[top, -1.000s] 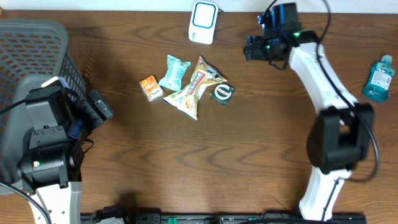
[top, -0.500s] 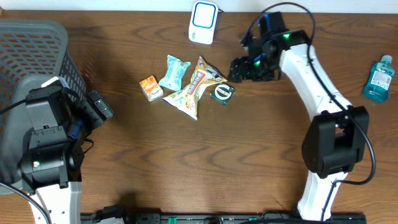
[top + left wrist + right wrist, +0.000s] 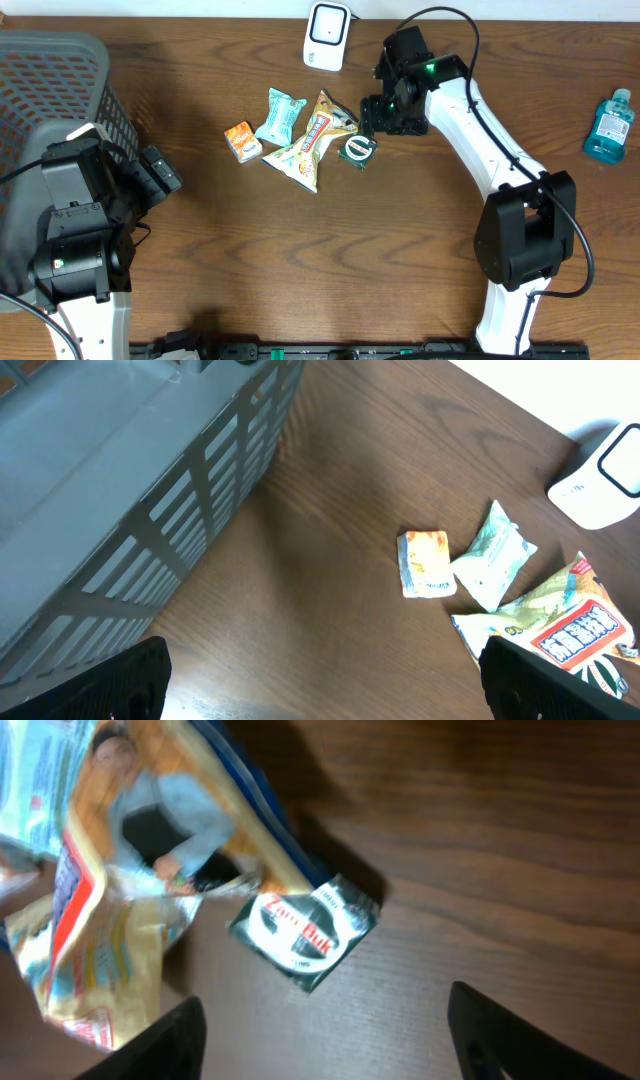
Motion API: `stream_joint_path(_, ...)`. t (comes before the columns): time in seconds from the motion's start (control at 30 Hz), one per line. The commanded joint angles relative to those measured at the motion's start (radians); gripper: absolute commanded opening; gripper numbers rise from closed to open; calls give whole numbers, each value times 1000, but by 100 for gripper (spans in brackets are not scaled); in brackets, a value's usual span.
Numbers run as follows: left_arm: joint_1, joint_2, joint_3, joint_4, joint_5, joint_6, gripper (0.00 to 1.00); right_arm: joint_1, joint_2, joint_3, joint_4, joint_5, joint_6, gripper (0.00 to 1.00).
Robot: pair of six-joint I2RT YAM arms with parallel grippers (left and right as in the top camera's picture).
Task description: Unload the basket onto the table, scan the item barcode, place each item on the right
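Note:
Several small items lie in a cluster mid-table: an orange packet (image 3: 242, 141), a teal packet (image 3: 279, 117), a yellow snack bag (image 3: 312, 143) and a dark green sachet (image 3: 356, 149). The white scanner (image 3: 328, 35) stands at the table's far edge. My right gripper (image 3: 385, 112) hovers just right of the pile. In the right wrist view it is open (image 3: 335, 1040), and the green sachet (image 3: 305, 928) lies flat on the wood just ahead of its fingertips, beside the snack bag (image 3: 120, 920). My left gripper (image 3: 160, 175) rests by the basket, open (image 3: 325, 685) and holding nothing.
A grey slatted basket (image 3: 50, 90) fills the left end of the table, close to the left arm. A blue bottle (image 3: 608, 125) stands at the far right edge. Bare wood stretches across the near half of the table.
My right arm has shifted a little left and nearer to the pile's edge, its jaws narrowing slightly. The left arm and the items have not moved.

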Motion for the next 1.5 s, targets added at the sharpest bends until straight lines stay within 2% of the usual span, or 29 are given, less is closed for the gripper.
stream_joint_path(0.0, 6, 2, 5, -1, -12, -9, 98, 11, 6, -27, 36, 45, -4, 79)
stream_joint_path(0.13, 6, 2, 5, -1, -12, -9, 98, 19, 6, -83, 100, 45, -215, 84)
stream_joint_path(0.23, 6, 2, 5, -1, -12, -9, 98, 23, 6, -151, 155, 45, -372, 94)
stream_joint_path(0.3, 6, 2, 5, -1, -12, -9, 98, 23, 6, -193, 195, 45, -414, 99)
stream_joint_path(0.43, 6, 2, 5, -1, -12, -9, 98, 23, 6, -242, 274, 46, -482, 99)
stream_joint_path(0.67, 6, 2, 5, -1, -12, -9, 98, 28, 6, -248, 359, 45, -510, 99)
stream_joint_path(0.9, 6, 2, 5, -1, -12, -9, 98, 72, 6, -301, 378, -8, -646, 99)
stream_joint_path(1.23, 6, 2, 5, -1, -12, -9, 98, 94, 6, -409, 542, 53, -645, 96)
stream_joint_path(1.4, 6, 2, 5, -1, -12, -9, 98, 94, 6, -433, 544, 64, -645, 95)
stream_joint_path(1.47, 6, 2, 5, -1, -12, -9, 98, 94, 6, -434, 526, 64, -645, 91)
